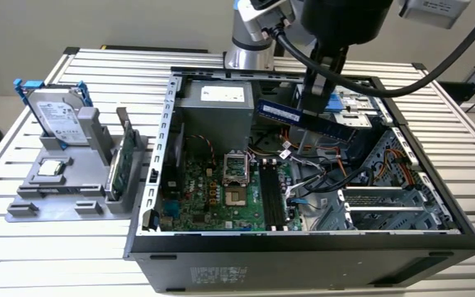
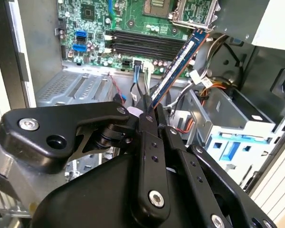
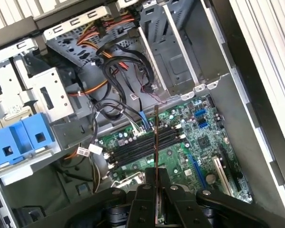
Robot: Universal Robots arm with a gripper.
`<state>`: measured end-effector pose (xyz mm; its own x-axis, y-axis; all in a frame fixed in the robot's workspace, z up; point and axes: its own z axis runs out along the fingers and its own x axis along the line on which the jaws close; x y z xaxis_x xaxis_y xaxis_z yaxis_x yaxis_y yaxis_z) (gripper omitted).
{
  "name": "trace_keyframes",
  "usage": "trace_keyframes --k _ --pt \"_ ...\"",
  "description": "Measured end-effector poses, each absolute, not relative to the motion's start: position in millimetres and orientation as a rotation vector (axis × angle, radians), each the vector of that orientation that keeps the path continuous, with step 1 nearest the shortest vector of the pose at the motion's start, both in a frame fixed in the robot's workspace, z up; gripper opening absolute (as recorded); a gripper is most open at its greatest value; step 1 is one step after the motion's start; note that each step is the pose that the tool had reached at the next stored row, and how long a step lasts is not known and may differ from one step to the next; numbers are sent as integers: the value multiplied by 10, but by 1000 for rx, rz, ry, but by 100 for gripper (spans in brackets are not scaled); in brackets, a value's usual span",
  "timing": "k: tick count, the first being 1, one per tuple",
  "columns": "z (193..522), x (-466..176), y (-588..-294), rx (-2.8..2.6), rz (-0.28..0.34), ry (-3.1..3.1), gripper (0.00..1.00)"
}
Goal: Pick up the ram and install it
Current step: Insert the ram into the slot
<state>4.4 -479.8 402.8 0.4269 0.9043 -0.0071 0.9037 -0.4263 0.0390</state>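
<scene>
- Gripper [image 1: 315, 102] pinching the ram [image 1: 308, 119], upper centre of the exterior view, above the open case [image 1: 169, 124].
- Ram lies crosswise to the black slots [image 1: 272, 198]; advise squaring it before lowering.

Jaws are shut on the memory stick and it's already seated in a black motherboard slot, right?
Not seated. The jaws are shut on the memory stick, but it hangs in the air above the open case, clear of the black slots, as the exterior view shows.
</scene>
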Motion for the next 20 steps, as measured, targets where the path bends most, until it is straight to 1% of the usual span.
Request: trace_keyframes --k 20 --pt "4002 44 -4797 2846 14 1236 0"
